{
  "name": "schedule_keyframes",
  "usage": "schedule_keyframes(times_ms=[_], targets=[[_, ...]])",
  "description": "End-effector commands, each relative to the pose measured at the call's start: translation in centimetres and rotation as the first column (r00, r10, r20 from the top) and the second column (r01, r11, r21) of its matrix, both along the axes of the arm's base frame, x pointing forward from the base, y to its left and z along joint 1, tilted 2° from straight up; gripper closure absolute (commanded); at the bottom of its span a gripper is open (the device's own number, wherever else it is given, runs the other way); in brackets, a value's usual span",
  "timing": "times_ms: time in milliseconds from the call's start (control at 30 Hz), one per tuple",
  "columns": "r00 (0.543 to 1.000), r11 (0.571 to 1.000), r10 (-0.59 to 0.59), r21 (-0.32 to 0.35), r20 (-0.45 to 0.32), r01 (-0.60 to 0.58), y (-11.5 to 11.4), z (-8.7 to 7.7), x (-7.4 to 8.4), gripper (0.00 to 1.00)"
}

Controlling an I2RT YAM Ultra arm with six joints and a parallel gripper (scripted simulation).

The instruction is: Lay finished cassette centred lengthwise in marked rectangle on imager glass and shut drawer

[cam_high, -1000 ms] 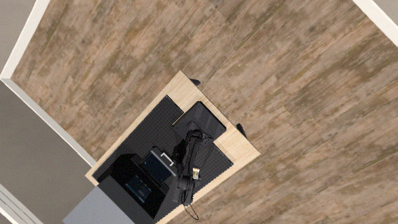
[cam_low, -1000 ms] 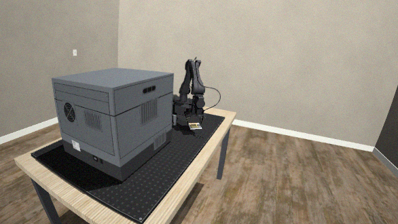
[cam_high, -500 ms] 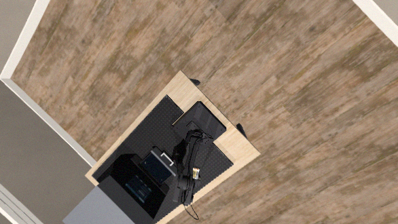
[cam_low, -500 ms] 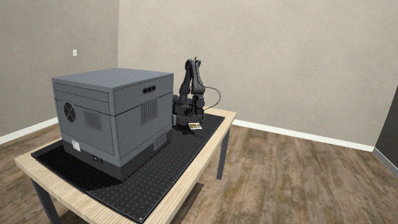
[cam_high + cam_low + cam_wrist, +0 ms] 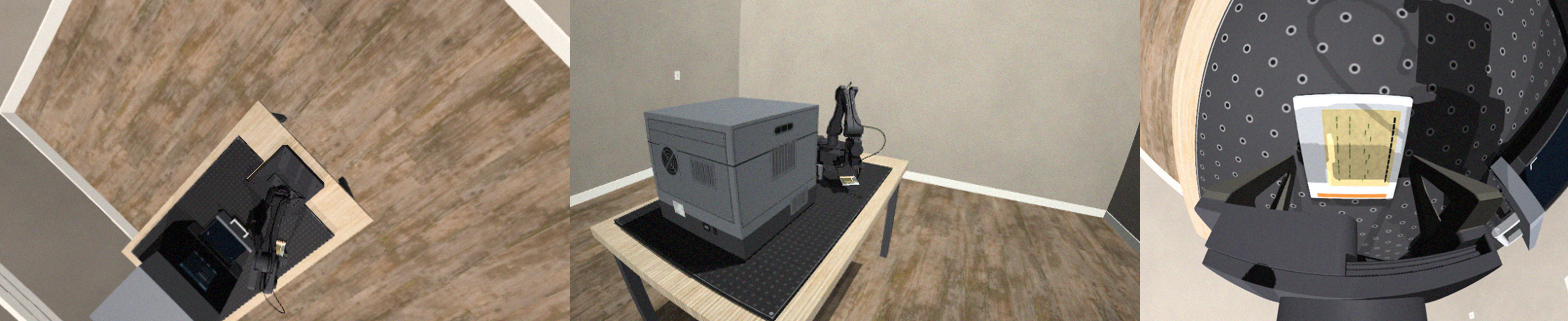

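The cassette FINISHED [image 5: 1351, 144] [image 5: 280, 248] [image 5: 849, 181] is a white plate with a yellow gel window and an orange stripe. It lies flat on the black breadboard [image 5: 1254, 79]. My gripper [image 5: 1352, 161] [image 5: 848, 171] is open, with one finger on each side of the cassette's near half, clear of it. The gel imager IM [image 5: 730, 156] [image 5: 146, 297] is a grey box. Its drawer [image 5: 225, 240] [image 5: 1516, 193] stands pulled out beside the gripper. The dark glass [image 5: 1549, 165] shows a white corner mark and nothing lies on it.
The breadboard [image 5: 784, 272] covers most of a wooden table [image 5: 872, 209] [image 5: 340, 209]. The table's edge [image 5: 1184, 138] runs close beside the cassette. The arm's base plate [image 5: 292, 167] sits at the middle of the far short end. A cable loops off the arm over the table edge.
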State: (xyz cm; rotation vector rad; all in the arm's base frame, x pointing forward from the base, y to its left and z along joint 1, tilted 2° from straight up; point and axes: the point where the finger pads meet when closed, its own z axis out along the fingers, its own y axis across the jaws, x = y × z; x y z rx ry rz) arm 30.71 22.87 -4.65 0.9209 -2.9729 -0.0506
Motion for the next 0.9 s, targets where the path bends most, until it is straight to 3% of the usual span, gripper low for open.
schedule_keyframes(times_ms=[0,567,600,867], targets=[[1.0,1.0,-0.006,0.006,0.013,0.006,0.4,-0.3,0.2,0.0],[1.0,1.0,-0.01,-0.004,-0.001,0.01,0.0,-1.2,-0.2,0.0],[0.999,1.0,-0.011,0.03,0.046,0.009,0.9,0.4,1.1,0.0],[0.999,1.0,-0.01,0.024,0.038,0.009,1.0,-0.3,1.2,0.0]])
